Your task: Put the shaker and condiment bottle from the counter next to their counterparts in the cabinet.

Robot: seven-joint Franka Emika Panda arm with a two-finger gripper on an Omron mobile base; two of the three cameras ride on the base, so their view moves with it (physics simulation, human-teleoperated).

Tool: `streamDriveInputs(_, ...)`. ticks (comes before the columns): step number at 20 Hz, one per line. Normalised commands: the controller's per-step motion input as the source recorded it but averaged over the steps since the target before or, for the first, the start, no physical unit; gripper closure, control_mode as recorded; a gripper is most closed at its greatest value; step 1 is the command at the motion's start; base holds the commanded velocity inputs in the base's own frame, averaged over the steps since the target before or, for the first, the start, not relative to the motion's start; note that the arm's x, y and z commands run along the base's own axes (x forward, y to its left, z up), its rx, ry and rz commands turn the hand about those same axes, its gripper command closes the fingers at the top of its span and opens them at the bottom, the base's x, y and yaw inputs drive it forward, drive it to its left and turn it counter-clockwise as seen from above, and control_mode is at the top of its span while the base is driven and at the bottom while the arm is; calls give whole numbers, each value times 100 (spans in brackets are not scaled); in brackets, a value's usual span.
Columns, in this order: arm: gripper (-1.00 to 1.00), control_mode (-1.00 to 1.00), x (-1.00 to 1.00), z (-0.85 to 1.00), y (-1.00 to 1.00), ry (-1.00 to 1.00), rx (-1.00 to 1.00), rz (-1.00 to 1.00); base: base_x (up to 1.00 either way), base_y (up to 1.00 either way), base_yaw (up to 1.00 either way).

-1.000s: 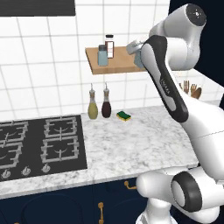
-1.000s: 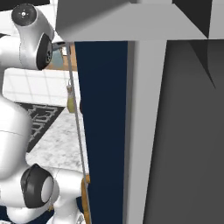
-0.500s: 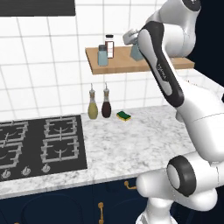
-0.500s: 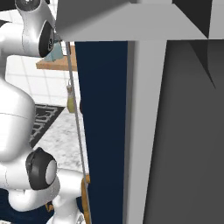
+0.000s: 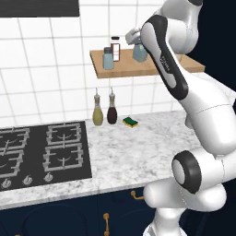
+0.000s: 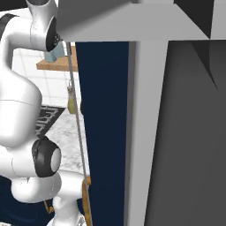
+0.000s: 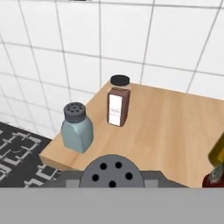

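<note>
My gripper is shut on the shaker, a pale blue-grey one, and holds it upright just over the cabinet shelf. In the hand view its light grey holed cap sits at the bottom, over the shelf board. The dark-capped counterpart shaker stands at the shelf's left end, left of the held one. An olive-yellow bottle and a dark red bottle top are cut off at the right edge. I cannot tell whether that red one is the condiment bottle. The held shaker also shows in the right base view.
A brown jar with a black lid stands at the back of the shelf against the tiled wall. On the marbled counter below are an oil bottle, a dark sauce bottle, a sponge and the black hob.
The arm has lifted, its elbow now higher above the shelf. The shaker stays in the grip but is now a little higher and further left over the shelf.
</note>
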Motion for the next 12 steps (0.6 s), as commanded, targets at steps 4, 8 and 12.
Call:
streamDriveInputs(4, 100, -100, 2, -38, 0, 1, 0, 10, 0, 0, 0)
streamDriveInputs(8, 100, -100, 14, -37, 1, 0, 0, 10, 0, 0, 0)
streamDriveInputs(12, 100, -100, 41, -1, 8, 0, 2, 6, 0, 0, 0)
